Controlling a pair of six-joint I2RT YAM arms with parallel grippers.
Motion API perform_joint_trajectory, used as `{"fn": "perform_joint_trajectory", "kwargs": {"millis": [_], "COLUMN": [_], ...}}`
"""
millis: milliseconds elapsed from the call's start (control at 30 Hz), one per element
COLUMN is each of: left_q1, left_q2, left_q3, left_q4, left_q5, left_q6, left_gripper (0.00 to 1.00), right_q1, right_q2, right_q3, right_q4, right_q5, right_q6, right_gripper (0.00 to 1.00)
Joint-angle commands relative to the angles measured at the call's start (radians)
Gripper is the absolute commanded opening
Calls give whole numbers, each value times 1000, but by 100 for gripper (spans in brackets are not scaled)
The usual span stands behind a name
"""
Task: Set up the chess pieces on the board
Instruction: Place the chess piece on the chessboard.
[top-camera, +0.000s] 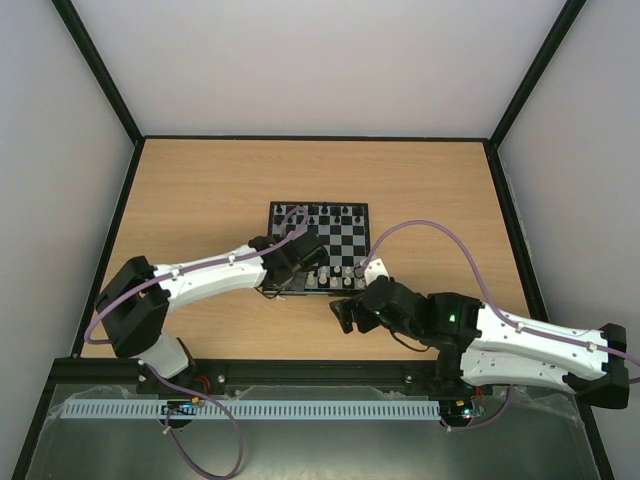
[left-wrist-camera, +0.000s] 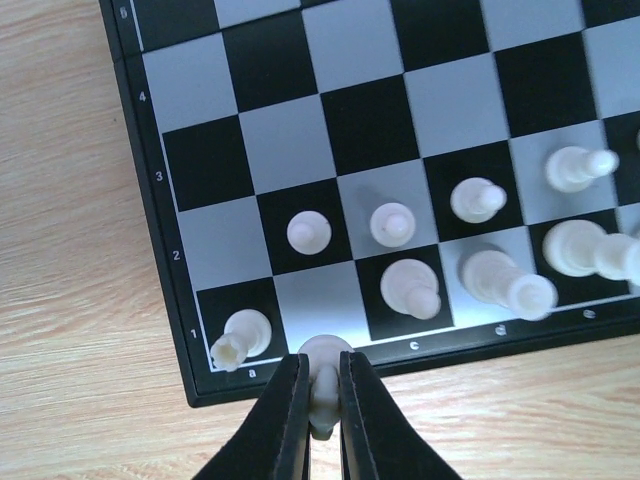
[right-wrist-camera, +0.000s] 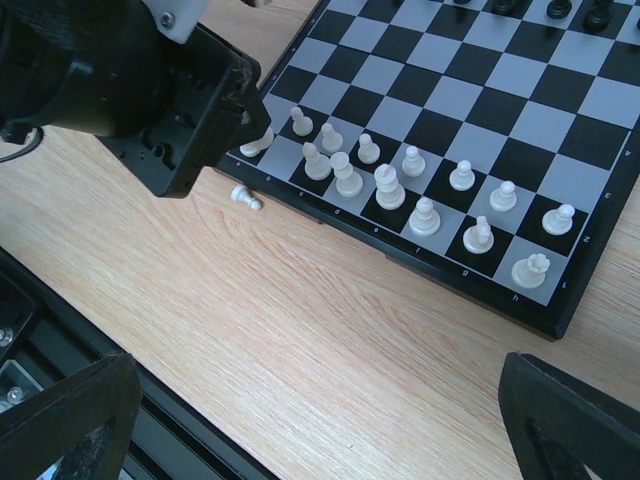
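One white piece (left-wrist-camera: 324, 352) pinched in L gripper (left-wrist-camera: 322, 375) at board (left-wrist-camera: 160, 250) near edge — R gripper (right-wrist-camera: 320, 420) spread wide, empty; stray piece (right-wrist-camera: 245, 197) lies off-board.

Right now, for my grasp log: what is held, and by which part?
Left gripper pinches a white chess piece by its upper body; right gripper empty.

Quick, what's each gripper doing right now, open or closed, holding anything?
Left gripper: closed on a white chess piece.
Right gripper: open, empty.

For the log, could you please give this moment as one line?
left gripper shut on white piece; right gripper open; pawn off board
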Motion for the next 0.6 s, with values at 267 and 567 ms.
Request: {"fn": "perform_joint_trajectory", "kwargs": {"millis": [267,567], "left_q1": [51,63], "left_q2": [51,78], "left_q3": [-68,-77], "left_q4": [97,129], "left_q5": [32,53], "left_q6": [39,58], "left_gripper": [2,2], "right_q1": [-12,-14], "right_q2": [4,5], "right_q3": [-16,-18], "right_q4": [13,16], "right_q5": [-21,-23], "right_q6": [-20,-20], "right_gripper": [99,99]}}
